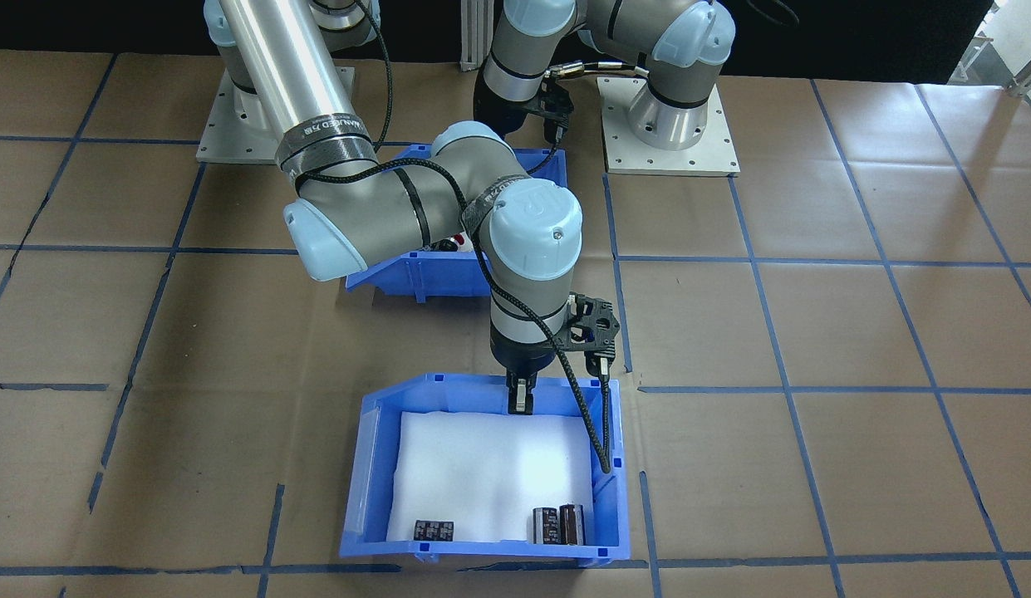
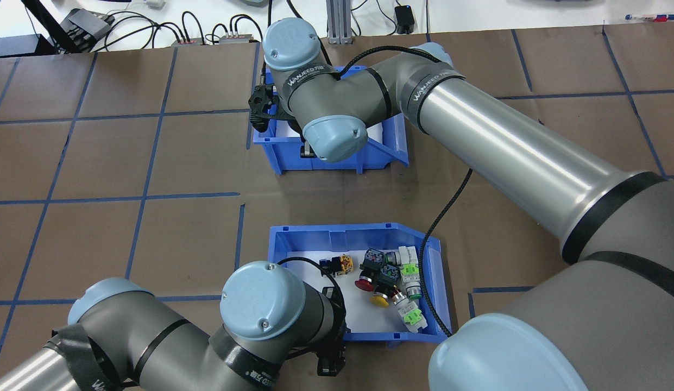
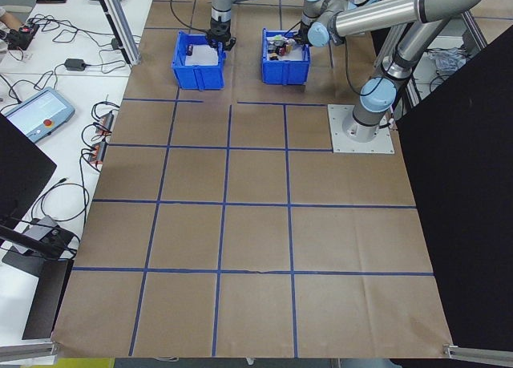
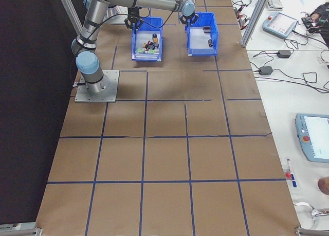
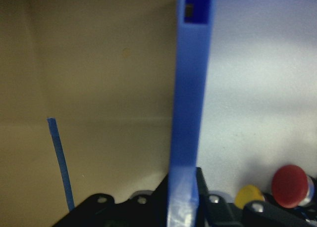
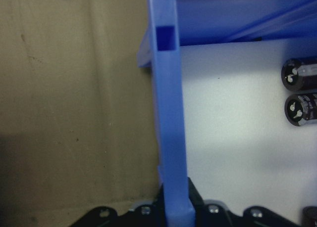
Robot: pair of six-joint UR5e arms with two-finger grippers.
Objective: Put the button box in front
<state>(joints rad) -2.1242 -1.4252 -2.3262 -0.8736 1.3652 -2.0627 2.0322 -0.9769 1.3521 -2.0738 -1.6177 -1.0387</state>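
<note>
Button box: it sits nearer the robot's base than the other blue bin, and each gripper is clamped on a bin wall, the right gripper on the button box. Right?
One slip: the left gripper, not the right, is clamped on the button box wall; the left wrist view shows red and yellow buttons beside it. The right gripper holds the other bin. The rest stands.

Both arms (image 2: 510,157) have polished silver tubes, dark grey joint housings and pale blue round caps (image 2: 262,300) with small screws. Black bands carry white lettering (partly legible). A braided black cable (image 1: 515,307) runs along each arm. Square grey base plates (image 1: 669,124) show bolt holes.
</note>
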